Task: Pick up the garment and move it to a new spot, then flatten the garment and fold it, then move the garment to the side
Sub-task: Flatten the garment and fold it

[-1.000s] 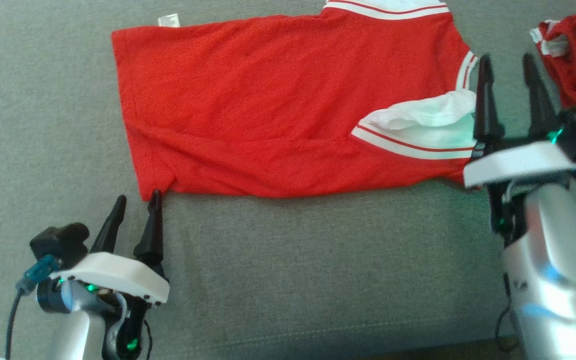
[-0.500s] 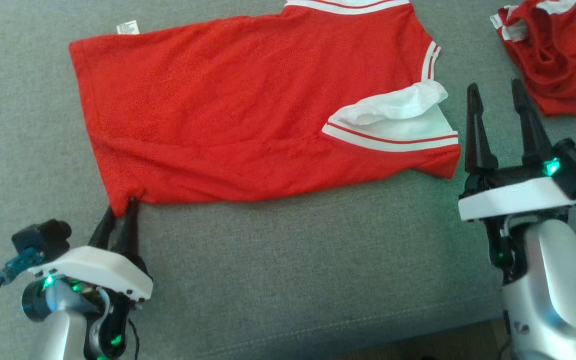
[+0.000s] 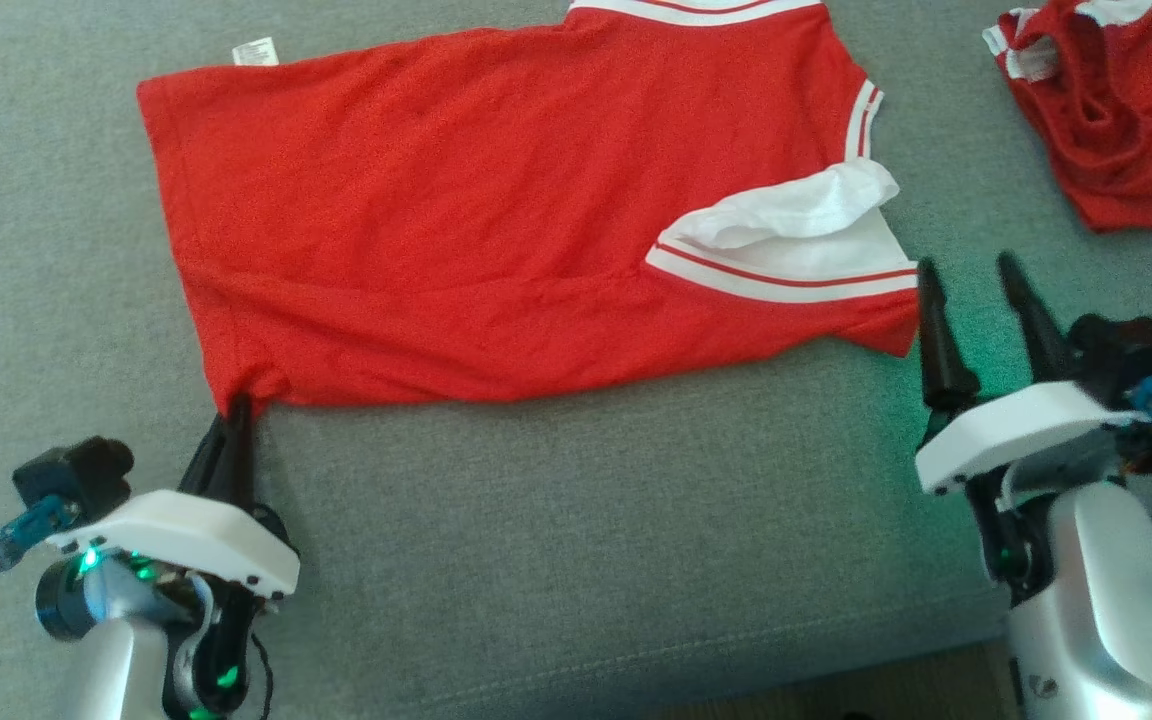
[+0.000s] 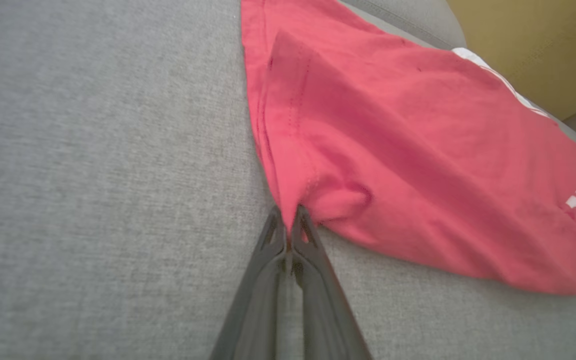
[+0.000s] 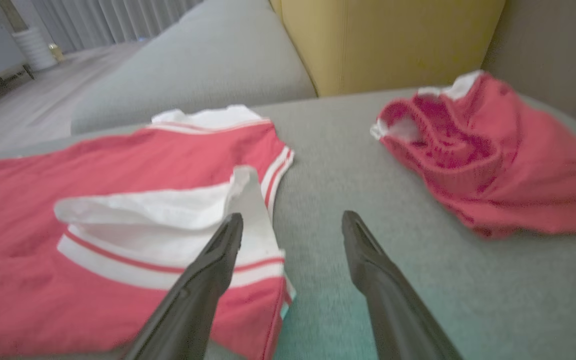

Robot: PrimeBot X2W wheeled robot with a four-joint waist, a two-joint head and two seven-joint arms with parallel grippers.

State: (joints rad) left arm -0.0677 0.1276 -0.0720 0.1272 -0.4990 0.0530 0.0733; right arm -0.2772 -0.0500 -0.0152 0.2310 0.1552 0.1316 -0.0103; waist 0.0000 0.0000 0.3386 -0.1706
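Note:
The garment (image 3: 496, 220) is a red shirt with white striped trim, spread flat across the grey sofa seat; a white sleeve lining lies folded over near its right end. My left gripper (image 3: 236, 408) is shut on the garment's near-left hem corner, and the left wrist view shows the fingertips (image 4: 288, 220) pinching a bunched bit of red cloth (image 4: 368, 140). My right gripper (image 3: 966, 272) stands open just off the garment's near-right corner, its left finger beside the white-striped edge (image 5: 178, 260), nothing between its fingers (image 5: 293, 220).
A second red garment (image 3: 1116, 110) lies crumpled at the back right of the seat, also in the right wrist view (image 5: 483, 160). The seat's front edge (image 3: 636, 650) runs along the bottom. A yellow backrest (image 5: 388, 40) rises behind.
My left gripper has closed on the garment's hem corner. My right gripper has drawn back toward me, from beside the sleeve to the near-right corner. The camera shifted between the earliest frame and now.

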